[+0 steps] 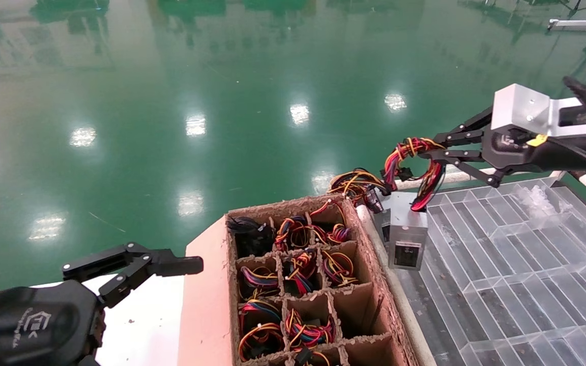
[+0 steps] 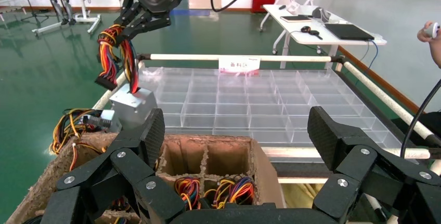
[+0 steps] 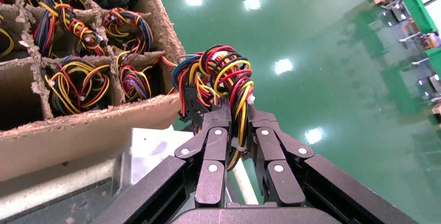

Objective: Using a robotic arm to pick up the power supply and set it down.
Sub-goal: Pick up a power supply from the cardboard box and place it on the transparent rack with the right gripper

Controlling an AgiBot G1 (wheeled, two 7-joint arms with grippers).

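My right gripper, on the arm with the pale grey wrist block, is shut on the red wire bundle of the power supply. The silver-grey box hangs from those wires at the left edge of the clear divided tray; I cannot tell whether it touches the tray. The left wrist view shows the box tilted under the bundle. In the right wrist view the wires run between the closed fingers of the right gripper. My left gripper is parked low at the left, open and empty.
A brown cardboard crate with compartments of wire bundles stands left of the tray. Another grey box with an orange-yellow bundle lies between the crate and the hanging box. A white rail borders the tray's far side. Green floor lies beyond.
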